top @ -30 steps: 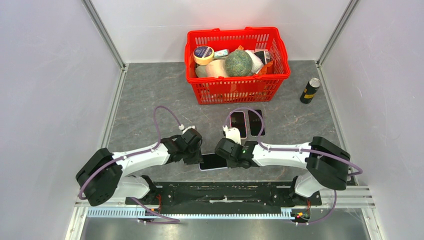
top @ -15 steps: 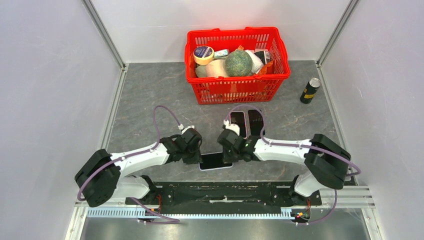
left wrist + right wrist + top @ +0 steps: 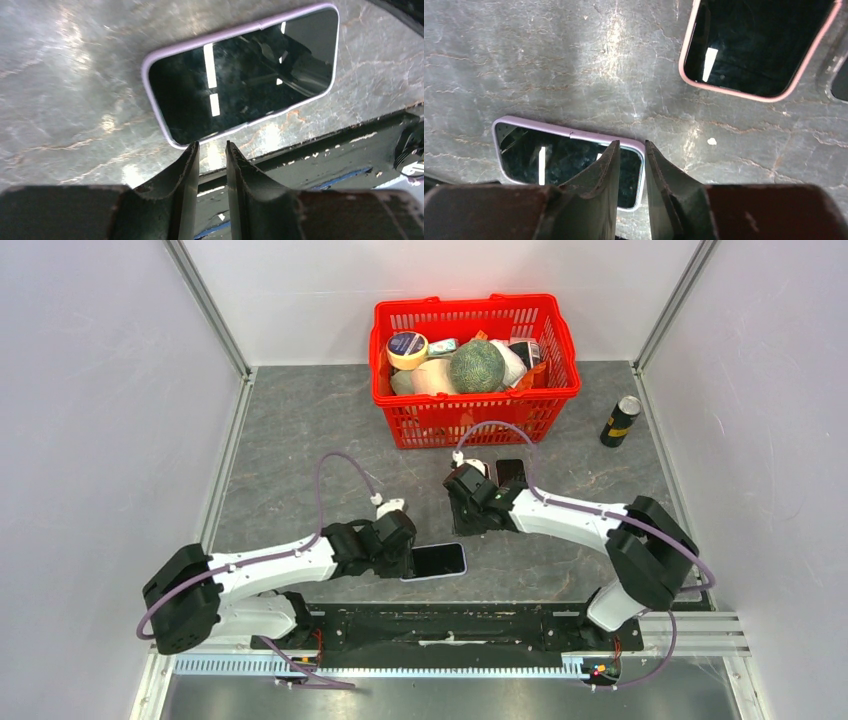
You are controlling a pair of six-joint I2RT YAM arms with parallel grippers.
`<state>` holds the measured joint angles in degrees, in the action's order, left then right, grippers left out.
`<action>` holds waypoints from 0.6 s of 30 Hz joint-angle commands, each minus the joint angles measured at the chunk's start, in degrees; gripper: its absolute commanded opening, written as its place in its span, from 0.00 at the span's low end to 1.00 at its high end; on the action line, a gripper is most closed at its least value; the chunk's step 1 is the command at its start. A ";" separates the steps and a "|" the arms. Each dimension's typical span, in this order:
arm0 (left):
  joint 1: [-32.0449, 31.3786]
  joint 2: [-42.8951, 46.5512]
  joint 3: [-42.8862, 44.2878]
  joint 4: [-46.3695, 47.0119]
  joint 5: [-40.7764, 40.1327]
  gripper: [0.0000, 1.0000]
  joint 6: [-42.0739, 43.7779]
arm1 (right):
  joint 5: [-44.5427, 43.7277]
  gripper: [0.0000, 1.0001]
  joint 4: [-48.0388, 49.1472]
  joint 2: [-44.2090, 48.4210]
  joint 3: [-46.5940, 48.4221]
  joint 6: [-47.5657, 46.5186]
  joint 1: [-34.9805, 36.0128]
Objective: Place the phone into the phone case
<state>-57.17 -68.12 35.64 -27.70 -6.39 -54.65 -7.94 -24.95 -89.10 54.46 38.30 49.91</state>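
- Phone (image 3: 435, 561) is lying flat and screen up on the grey surface (image 3: 300, 440), close to the near edge, ringed by a lilac case (image 3: 549, 128).
- Its long axis is running left to right in the overhead view, with the right end angling slightly toward the back.
- The dark screen is reflecting strips of light.
- The left fingers (image 3: 187, 165) are standing a narrow gap apart and gripping nothing.
- Their tips are sitting just beside the phone's left end, at a corner of its rim; whether they are touching it cannot be told.
- The right fingers (image 3: 606, 165) are also standing a narrow gap apart, with nothing between them.
- In the overhead view they are hovering farther back, apart from the phone, beside a second dark slab with a pink rim (image 3: 759, 45).
- In the right wrist view the lilac-rimmed phone is showing below those fingers, and the pink-rimmed slab is lying up and to the right.
- So the phone is lying between the two arms, next to the left fingers and nearer the robot than the right fingers.
- A red basket (image 3: 475, 420) full of goods is standing at the back, and a dark can (image 3: 620, 420) is standing to its right.
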 commanded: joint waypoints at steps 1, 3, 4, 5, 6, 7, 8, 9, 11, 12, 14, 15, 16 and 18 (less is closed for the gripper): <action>-4.91 -3.28 2.33 2.82 -2.60 0.32 -5.08 | 1.88 0.32 0.78 -4.59 4.17 -3.39 -0.34; -7.03 -5.90 2.97 3.88 -3.01 0.31 -5.99 | 2.98 0.31 1.16 -6.63 5.23 -3.51 -0.36; -8.08 -7.39 3.32 4.58 -3.01 0.31 -6.36 | 3.09 0.32 1.30 -7.59 5.62 -3.59 -0.34; -9.03 -8.45 3.67 5.16 -3.06 0.31 -6.72 | 3.09 0.31 1.30 -8.34 5.97 -3.71 -0.38; -9.60 -9.77 4.04 5.64 -3.01 0.31 -7.00 | 3.06 0.32 1.24 -9.11 6.25 -3.70 -0.34; -10.17 -10.84 4.24 6.07 -3.13 0.30 -7.32 | 2.98 0.31 1.24 -9.55 6.39 -3.77 -0.34; -10.54 -11.86 4.47 6.68 -3.02 0.30 -7.57 | 3.05 0.31 1.31 -10.13 6.51 -3.96 -0.34; -10.76 -12.66 4.49 7.20 -3.13 0.29 -7.85 | 3.13 0.31 1.31 -10.55 6.52 -4.02 -0.34; -10.75 -13.77 4.56 7.24 -4.17 0.26 -8.46 | 3.08 0.31 0.89 -11.29 6.46 -4.03 -0.34; -10.70 -13.99 4.53 6.89 -5.12 0.26 -8.74 | 3.09 0.30 0.72 -11.31 6.23 -4.15 -0.32; -10.59 -13.73 4.77 4.96 -7.59 0.26 -9.17 | 3.26 0.30 0.53 -11.36 5.61 -4.23 -0.34; -10.28 -13.49 4.85 3.89 -8.70 0.26 -9.25 | 3.60 0.30 0.47 -11.11 5.18 -4.34 -0.35; -9.57 -13.27 4.81 2.75 -9.63 0.25 -9.19 | 3.78 0.29 0.51 -10.78 4.60 -4.30 -0.34; -7.76 -12.73 4.39 1.27 -10.32 0.24 -8.63 | 4.23 0.28 0.26 -10.14 3.53 -4.10 -0.34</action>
<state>-67.20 -81.38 39.11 -22.81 -10.70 -61.32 -4.67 -24.29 -99.88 58.98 34.92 49.65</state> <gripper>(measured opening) 0.256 0.293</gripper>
